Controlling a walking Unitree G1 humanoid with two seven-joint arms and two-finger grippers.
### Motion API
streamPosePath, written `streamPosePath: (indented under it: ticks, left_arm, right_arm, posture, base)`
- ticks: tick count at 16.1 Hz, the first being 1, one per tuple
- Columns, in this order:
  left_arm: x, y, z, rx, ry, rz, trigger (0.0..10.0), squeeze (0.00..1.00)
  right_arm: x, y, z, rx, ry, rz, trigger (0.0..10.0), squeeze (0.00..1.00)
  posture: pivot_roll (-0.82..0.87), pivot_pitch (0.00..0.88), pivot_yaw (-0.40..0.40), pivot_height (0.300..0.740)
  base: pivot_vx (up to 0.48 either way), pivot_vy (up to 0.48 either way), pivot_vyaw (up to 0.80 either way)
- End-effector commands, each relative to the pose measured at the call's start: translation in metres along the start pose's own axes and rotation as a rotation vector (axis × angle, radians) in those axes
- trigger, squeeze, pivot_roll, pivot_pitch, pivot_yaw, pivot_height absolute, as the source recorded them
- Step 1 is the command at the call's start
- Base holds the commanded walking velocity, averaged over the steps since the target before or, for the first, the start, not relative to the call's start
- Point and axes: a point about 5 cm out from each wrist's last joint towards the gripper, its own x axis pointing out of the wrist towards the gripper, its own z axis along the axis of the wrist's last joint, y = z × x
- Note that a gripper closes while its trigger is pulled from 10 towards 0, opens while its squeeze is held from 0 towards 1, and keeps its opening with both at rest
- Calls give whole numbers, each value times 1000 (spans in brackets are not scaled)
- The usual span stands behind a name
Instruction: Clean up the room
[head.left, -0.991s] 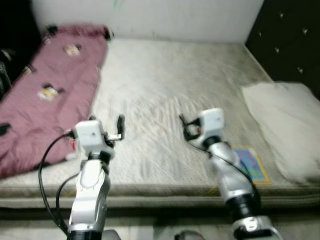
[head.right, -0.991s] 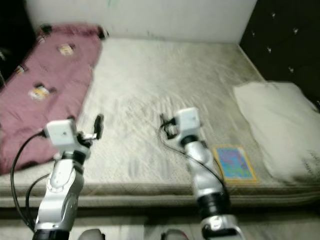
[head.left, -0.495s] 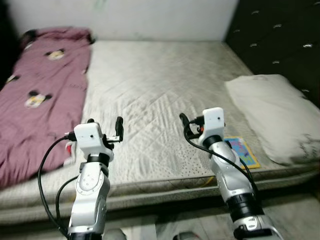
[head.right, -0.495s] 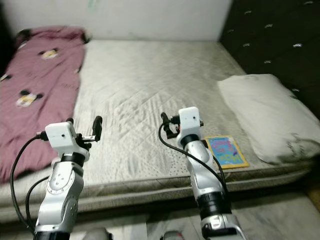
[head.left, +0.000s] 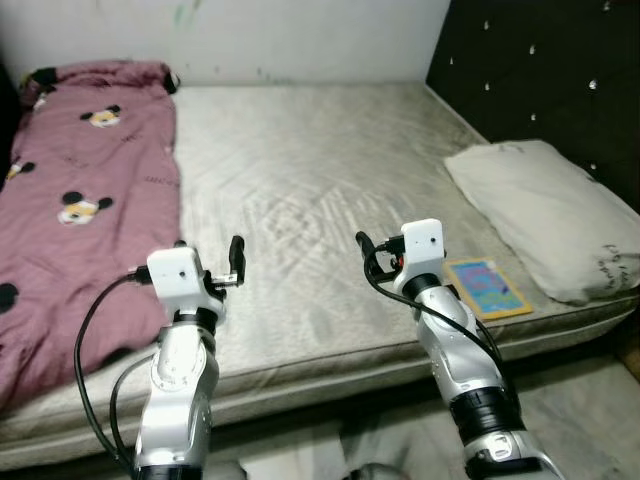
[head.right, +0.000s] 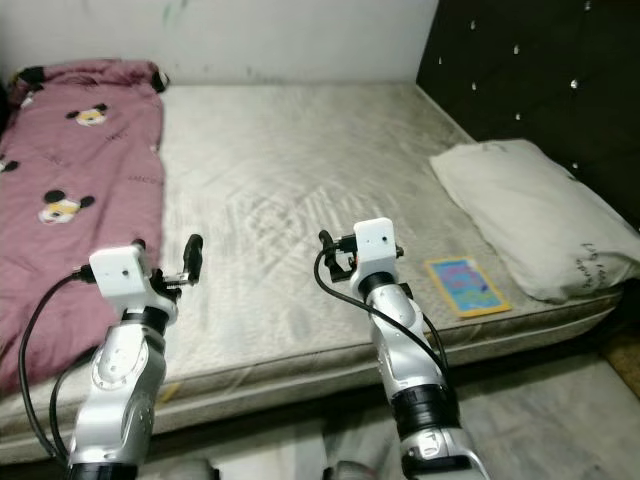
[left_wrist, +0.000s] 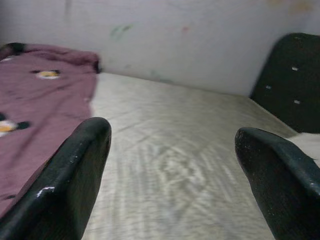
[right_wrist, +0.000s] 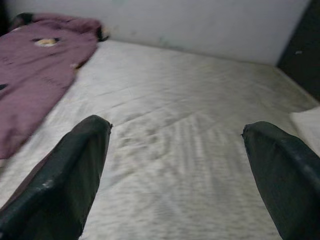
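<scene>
A grey quilted mattress (head.left: 300, 150) lies before me. A maroon blanket (head.left: 80, 200) with cartoon mouse prints covers its left side. A white pillow (head.left: 540, 215) rests at the right, by the headboard. A colourful thin book (head.left: 483, 286) lies flat near the mattress's front right edge, just in front of the pillow. My left gripper (head.left: 208, 250) is raised over the front edge beside the blanket, open and holding nothing (left_wrist: 172, 135). My right gripper (head.left: 385, 248) hovers left of the book, also open and holding nothing (right_wrist: 175, 130).
A black tufted headboard (head.left: 540, 70) stands along the right side, and a white wall (head.left: 300, 30) runs behind the bed. Grey floor (head.left: 580, 420) shows below the bed's front right corner. A black cable (head.left: 95, 330) loops from my left wrist.
The camera has moved and the picture has sharpened: the bed looks turned and the headboard shows more. Both arms hold the same raised pose with open fingers.
</scene>
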Motion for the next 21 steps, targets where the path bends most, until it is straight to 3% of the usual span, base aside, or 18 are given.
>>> streamPosePath:
  ticks: [1, 4, 11, 21]
  left_arm:
    - [0, 4, 1, 6, 1, 14, 10000, 0]
    - [0, 3, 1, 5, 0, 16, 10000, 0]
    - [0, 2, 2, -3, -17, 3, 10000, 0]
    - [0, 3, 2, -1, -17, -1, 10000, 0]
  right_arm:
    - [4, 4, 8, -3, -23, 18, 10000, 0]
    - [4, 4, 8, -5, -22, 21, 10000, 0]
    - [5, 5, 7, -9, -20, 29, 10000, 0]
    - [5, 6, 7, -7, -19, 30, 10000, 0]
  posture:
    - [13, 0, -69, 740]
    - [12, 0, -68, 740]
    - [13, 0, -69, 740]
    - [14, 0, -67, 740]
  base:
    - [0, 450, 0]
    - [0, 446, 0]
    - [0, 0, 0]
    - [182, 0, 0]
